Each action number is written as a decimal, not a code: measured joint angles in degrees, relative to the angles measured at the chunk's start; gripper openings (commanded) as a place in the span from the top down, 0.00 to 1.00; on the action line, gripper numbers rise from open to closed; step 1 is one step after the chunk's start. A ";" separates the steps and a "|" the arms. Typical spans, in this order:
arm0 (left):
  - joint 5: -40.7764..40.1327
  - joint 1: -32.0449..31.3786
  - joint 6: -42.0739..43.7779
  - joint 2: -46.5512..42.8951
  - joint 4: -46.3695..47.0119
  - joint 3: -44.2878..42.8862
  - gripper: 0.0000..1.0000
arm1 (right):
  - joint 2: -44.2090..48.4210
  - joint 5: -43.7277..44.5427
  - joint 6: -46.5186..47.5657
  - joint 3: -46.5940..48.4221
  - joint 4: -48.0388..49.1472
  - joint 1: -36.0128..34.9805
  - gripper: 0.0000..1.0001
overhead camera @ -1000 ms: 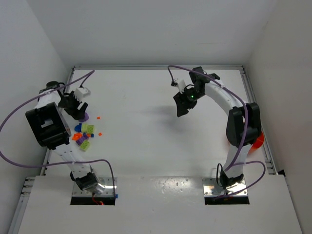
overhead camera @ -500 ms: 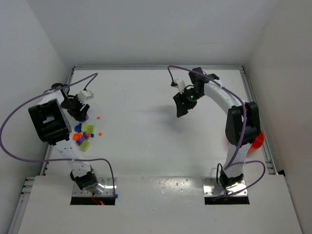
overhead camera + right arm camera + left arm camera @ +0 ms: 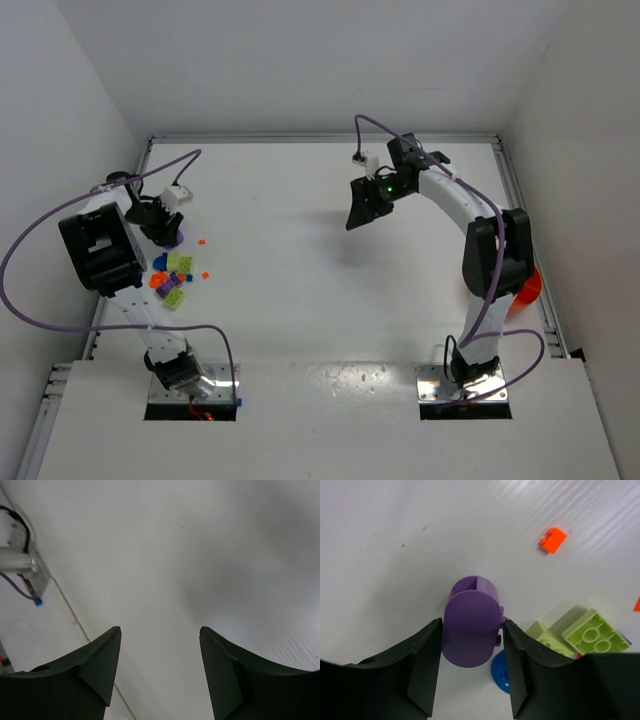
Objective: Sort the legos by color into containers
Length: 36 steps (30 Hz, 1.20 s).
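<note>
My left gripper (image 3: 166, 234) is at the far end of the lego pile (image 3: 170, 275) on the left of the table. In the left wrist view its jaws (image 3: 472, 624) are shut on a rounded purple brick (image 3: 471, 605) that rests on the table. Beside it lie lime green bricks (image 3: 592, 635), a blue piece (image 3: 499, 671) and a tiny orange brick (image 3: 553, 539). My right gripper (image 3: 357, 214) hangs open and empty above the table's far middle; the right wrist view (image 3: 160, 630) shows only bare table between its fingers. The orange bowl (image 3: 531, 286) shows partly behind the right arm.
White walls close the table on three sides. A metal rail (image 3: 520, 200) runs along the right edge and another (image 3: 95, 330) along the left. Two small orange bits (image 3: 201, 241) lie just right of the pile.
My left arm has moved a little down onto the purple brick. My right gripper has swung left and farther back, and turned.
</note>
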<state>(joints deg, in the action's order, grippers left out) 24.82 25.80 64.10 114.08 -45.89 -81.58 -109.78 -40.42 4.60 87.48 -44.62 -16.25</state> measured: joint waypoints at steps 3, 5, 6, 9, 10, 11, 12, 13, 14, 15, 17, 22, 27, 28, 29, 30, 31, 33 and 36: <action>3.82 -0.02 -0.81 -0.76 0.20 0.85 0.76 | 0.00 -2.27 -6.60 -0.07 4.02 0.00 0.35; 7.28 0.00 -2.25 -2.47 -0.02 1.77 0.80 | 0.00 -3.93 -11.54 -0.07 6.56 0.00 0.35; 9.11 -0.07 -3.15 -3.74 -0.11 2.05 0.81 | 0.00 -4.68 -13.90 -0.07 7.89 0.00 0.35; 14.56 -0.52 -6.08 -8.81 0.00 2.78 0.82 | 0.00 -5.75 -20.31 -0.07 11.30 -0.13 0.35; 16.33 -1.01 -7.06 -11.02 0.15 3.17 0.82 | 0.00 -6.10 -22.58 -0.07 12.46 -0.33 0.35; 18.10 -1.75 -8.24 -13.51 0.26 3.72 0.83 | 0.00 -6.29 -24.55 -0.07 13.53 -0.55 0.35; 19.82 -2.71 -9.51 -16.20 0.28 4.31 0.83 | 0.00 -6.47 -26.27 -0.07 14.75 -0.81 0.35; 21.53 -3.91 -10.75 -18.69 0.33 4.81 0.83 | 0.00 -6.75 -27.93 -0.07 15.85 -1.16 0.34; 23.12 -5.46 -11.93 -21.22 0.55 5.38 0.83 | 0.00 -6.95 -29.55 -0.07 16.83 -1.60 0.34; 24.44 -7.04 -13.14 -23.54 0.98 6.12 0.83 | 0.00 -7.43 -30.93 -0.07 17.77 -1.99 0.32; 27.10 -10.73 -16.46 -28.35 2.21 8.13 0.83 | 0.00 -9.16 -34.23 -0.07 20.17 -2.95 0.30; 29.94 -20.26 -27.54 -36.74 8.66 14.21 0.83 | 0.00 -12.61 -42.21 -0.04 27.02 -5.86 0.25; 29.59 -28.61 -37.11 -38.69 14.71 15.78 0.83 | -1.05 -12.09 -44.33 2.86 27.65 -9.33 0.24; 29.64 -29.73 -38.49 -38.69 15.63 15.78 0.83 | -1.44 -11.78 -44.33 3.93 27.54 -9.94 0.22; 29.59 -30.84 -40.09 -38.69 16.52 15.78 0.83 | -1.88 -11.34 -44.30 5.29 27.39 -10.58 0.22; 29.57 -31.58 -41.27 -38.69 17.14 15.78 0.83 | -2.19 -10.97 -44.28 6.40 27.19 -11.23 0.21; 29.49 -32.46 -42.45 -38.69 17.79 15.78 0.83 | -2.51 -10.67 -44.28 7.61 26.97 -11.80 0.21; 29.16 -33.42 -44.22 -38.66 18.93 15.78 0.83 | -2.82 -10.25 -44.17 9.35 26.91 -12.70 0.21; 28.79 -34.36 -46.05 -38.66 20.20 15.78 0.83 | -2.82 -9.70 -44.00 10.47 26.69 -13.73 0.21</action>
<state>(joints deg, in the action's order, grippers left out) 53.60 -8.56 18.04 75.42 -25.69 -65.80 -112.60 -50.13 -39.40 97.95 -17.93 -29.98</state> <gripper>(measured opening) 0.527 0.787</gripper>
